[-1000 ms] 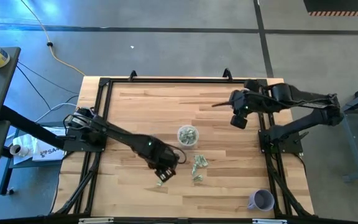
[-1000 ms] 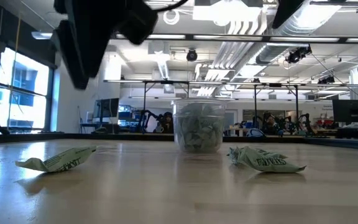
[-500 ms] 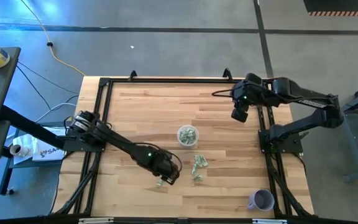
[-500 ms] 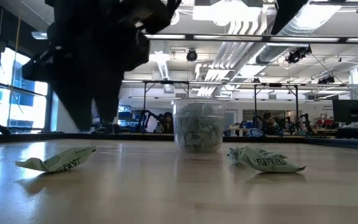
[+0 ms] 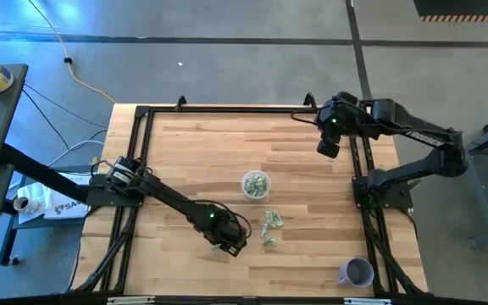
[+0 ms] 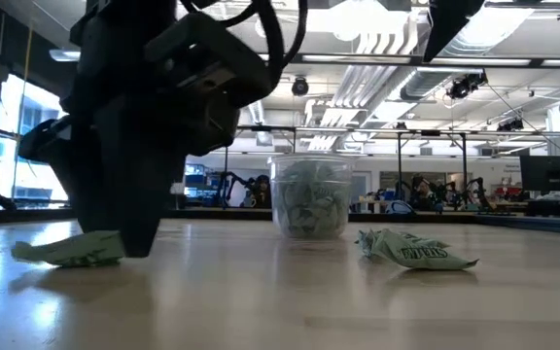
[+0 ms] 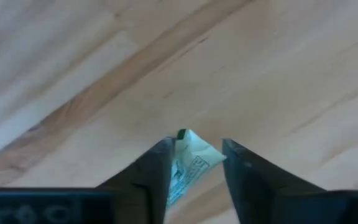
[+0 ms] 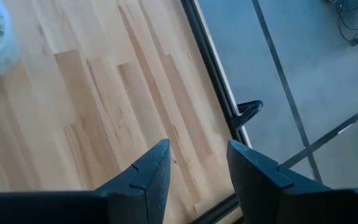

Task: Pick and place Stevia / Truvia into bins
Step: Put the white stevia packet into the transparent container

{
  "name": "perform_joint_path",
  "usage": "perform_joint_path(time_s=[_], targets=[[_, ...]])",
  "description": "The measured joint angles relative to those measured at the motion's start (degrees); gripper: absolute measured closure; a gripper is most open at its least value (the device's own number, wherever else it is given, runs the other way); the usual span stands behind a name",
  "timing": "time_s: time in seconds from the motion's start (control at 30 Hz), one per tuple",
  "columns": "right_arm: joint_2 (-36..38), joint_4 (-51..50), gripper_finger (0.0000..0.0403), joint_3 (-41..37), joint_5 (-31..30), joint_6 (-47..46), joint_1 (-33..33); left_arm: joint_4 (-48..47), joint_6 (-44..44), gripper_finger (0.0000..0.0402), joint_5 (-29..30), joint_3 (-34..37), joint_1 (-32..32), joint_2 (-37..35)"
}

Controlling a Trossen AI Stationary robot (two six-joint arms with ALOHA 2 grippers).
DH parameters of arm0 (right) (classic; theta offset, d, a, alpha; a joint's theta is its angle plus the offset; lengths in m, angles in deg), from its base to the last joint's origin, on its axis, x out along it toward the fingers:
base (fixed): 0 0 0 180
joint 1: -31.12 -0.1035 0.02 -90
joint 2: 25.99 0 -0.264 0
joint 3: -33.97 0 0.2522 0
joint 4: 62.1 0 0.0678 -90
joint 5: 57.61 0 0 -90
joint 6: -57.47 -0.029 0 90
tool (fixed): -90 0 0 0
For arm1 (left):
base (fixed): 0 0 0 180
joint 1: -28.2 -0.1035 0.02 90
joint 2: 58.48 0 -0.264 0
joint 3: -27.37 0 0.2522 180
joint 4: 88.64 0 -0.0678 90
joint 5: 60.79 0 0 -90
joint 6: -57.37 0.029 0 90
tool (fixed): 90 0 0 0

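A: Now, the pick step is in hand. The left gripper [image 5: 230,240] is lowered to the wooden table [image 5: 193,152], and in the left wrist view a green-and-white sweetener packet [image 7: 188,163] is seen between its fingers [image 7: 151,171], which stand partly open around it; a firm clamp is not yet shown.

B: Where is the packet placed?

A: On the tabletop near the front edge, well apart from the clear plastic cup [image 5: 256,184], which is already filled with packets. In the low view the packet [image 6: 71,250] is seen lying flat at the foot of the gripper.

B: What is called for next?

A: Probably a closing of the jaws on the paper, a lift, then a carry toward the cup. A thin, crumpled packet is judged easy to miss or to pinch by one corner.

B: Anything else noted?

A: Loose packets [image 5: 270,225] lie right of the gripper and in front of the clear cup, so the carry is best kept high. A lavender cup [image 5: 356,272] stands at the front right corner. The right gripper [image 5: 328,144] is held over the far right of the table, jaws parted and empty.
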Motion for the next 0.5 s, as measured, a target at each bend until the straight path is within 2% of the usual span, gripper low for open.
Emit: perform_joint_path(time_s=[0.1,0.23,0.33,0.43,0.5], targets=[[0.01,-0.02,0.0251,0.0,0.0,1.67,1.75,-2.68,2.55,0.0273,0.73,0.02,0.0,0.27],[0.0,0.44,0.0255,0.0,-0.02,3.6,4.32,-9.02,5.67,0.0364,4.97,0.02,-0.18,0.37],[0.0,2.13,0.0256,0.0,-0.01,5.19,6.32,-12.48,8.43,0.0371,6.06,0.09,-2.39,0.39],[0.02,2.69,0.0255,0.0,0.37,6.51,8.2,-16.07,12.86,0.0357,6.56,-1.28,-7.05,-0.08],[0.02,2.33,0.0255,0.0,1.89,7.22,9.26,-17.53,16.96,0.0356,10.93,-3.59,-10.53,-0.2]])
